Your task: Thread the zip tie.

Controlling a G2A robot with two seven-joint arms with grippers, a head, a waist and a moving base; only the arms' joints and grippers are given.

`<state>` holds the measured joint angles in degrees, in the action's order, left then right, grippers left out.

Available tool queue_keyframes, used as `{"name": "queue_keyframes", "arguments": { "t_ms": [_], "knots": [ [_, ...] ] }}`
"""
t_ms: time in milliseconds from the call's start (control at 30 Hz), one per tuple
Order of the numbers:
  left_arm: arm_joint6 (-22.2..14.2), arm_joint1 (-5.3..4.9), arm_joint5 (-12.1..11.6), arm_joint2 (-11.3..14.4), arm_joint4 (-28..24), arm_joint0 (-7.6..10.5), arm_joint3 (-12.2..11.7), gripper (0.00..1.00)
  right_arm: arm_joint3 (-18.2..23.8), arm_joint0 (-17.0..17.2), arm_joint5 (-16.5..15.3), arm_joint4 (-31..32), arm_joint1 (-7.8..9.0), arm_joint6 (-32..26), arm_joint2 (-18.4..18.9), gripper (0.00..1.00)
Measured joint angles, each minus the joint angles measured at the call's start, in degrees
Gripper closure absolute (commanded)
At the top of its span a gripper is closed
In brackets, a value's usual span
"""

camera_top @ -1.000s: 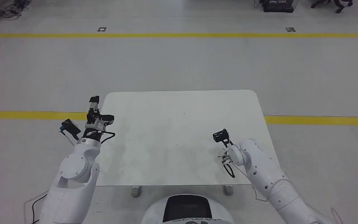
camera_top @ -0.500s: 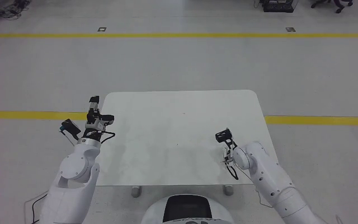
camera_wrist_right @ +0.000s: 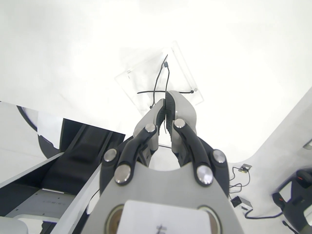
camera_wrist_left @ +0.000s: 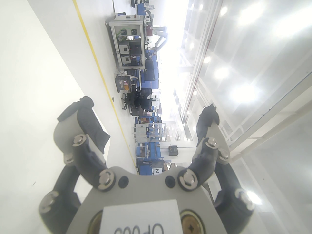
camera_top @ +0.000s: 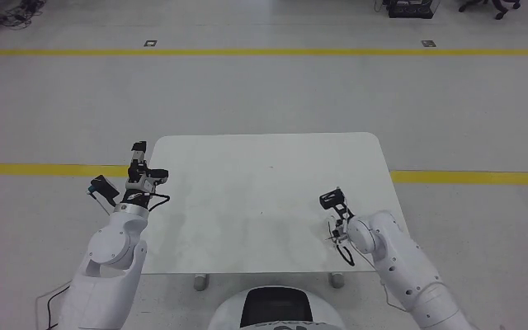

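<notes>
My right gripper [camera_wrist_right: 165, 98] is shut on a thin black zip tie [camera_wrist_right: 168, 80]. The strand runs out past the fingertips to a small head [camera_wrist_right: 166, 64], and a second strand curves back beside it. Below it lies a clear flat tray [camera_wrist_right: 186, 70] with another black zip tie [camera_wrist_right: 180, 92] lying crosswise. In the top view my right gripper [camera_top: 335, 229] hangs over the white table [camera_top: 264, 206] near its right front corner. My left gripper [camera_top: 148, 165] stays at the table's left edge, and its fingers [camera_wrist_left: 82, 118] are open with nothing between them.
The table's near edge [camera_wrist_right: 61, 118] runs close behind my right gripper. A yellow floor line [camera_top: 462, 176] passes behind the table. The table's middle is bare white surface.
My right arm has drifted slightly to the right, toward the table's right side, still holding the zip tie. The left arm has not moved.
</notes>
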<state>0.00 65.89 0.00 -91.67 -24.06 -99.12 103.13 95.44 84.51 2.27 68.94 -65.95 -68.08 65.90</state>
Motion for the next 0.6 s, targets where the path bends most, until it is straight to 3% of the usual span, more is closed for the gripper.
{"name": "queue_keyframes", "arguments": {
  "t_ms": [133, 433, 600],
  "knots": [
    [0.0, 0.0, 0.0, 0.0, 0.0, 0.0, 0.0, 0.0, 1.47, 1.91, -4.59, -5.46, 0.55, 2.16, 3.49, 1.0],
    [0.0, 0.0, 0.0, 0.0, 0.0, 0.0, 0.0, 0.0, 0.96, 6.28, -21.38, -21.24, 2.55, 3.9, 13.81, 1.0],
    [0.0, 0.0, 0.0, 0.0, 0.0, 0.0, 0.0, 0.0, 0.87, 6.5, -21.74, -29.1, 3.89, 2.76, 14.49, 1.0]
  ]
}}
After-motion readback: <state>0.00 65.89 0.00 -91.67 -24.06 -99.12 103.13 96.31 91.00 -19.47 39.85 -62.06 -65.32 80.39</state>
